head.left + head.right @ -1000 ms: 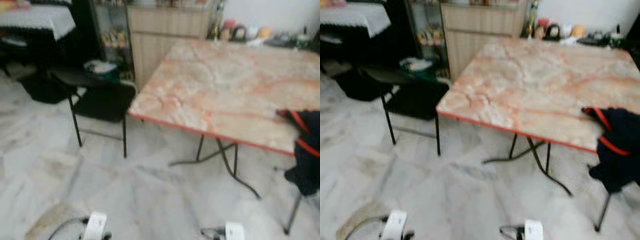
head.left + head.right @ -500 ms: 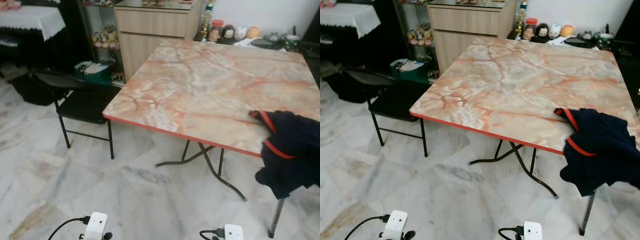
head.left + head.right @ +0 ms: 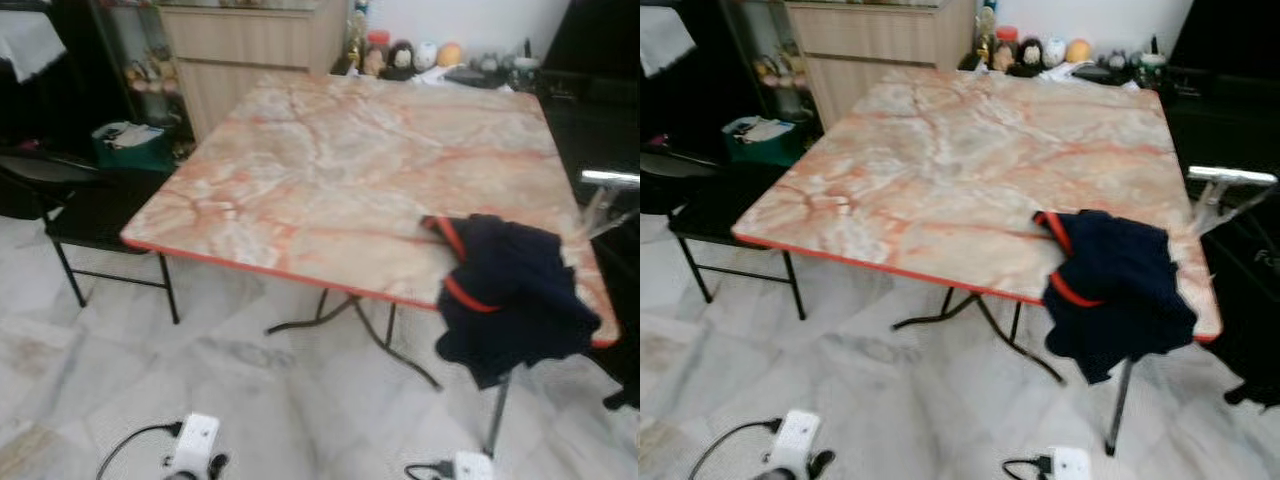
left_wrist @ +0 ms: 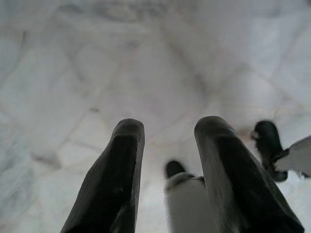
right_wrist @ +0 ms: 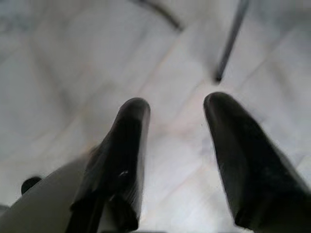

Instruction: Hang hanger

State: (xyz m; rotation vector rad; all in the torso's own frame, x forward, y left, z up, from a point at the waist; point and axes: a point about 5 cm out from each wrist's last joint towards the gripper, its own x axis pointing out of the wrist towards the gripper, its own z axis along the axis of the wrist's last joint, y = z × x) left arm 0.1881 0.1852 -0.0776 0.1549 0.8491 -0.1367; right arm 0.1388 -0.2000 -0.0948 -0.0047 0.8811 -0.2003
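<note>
- A dark navy garment with red trim point(image 3: 505, 290) is draped over the near right corner of the marble-patterned surface point(image 3: 330, 170), at about 4 o'clock on it, partly hanging off the edge; no hanger can be made out.
- A black folding chair point(image 3: 95, 215) stands beside the surface at 9 o'clock.
- Left end effector point(image 4: 167, 145): released, fingers apart over the marble floor point(image 4: 121, 63).
- Right end effector point(image 5: 175, 126): released, above floor near a thin metal leg point(image 5: 232, 39).
</note>
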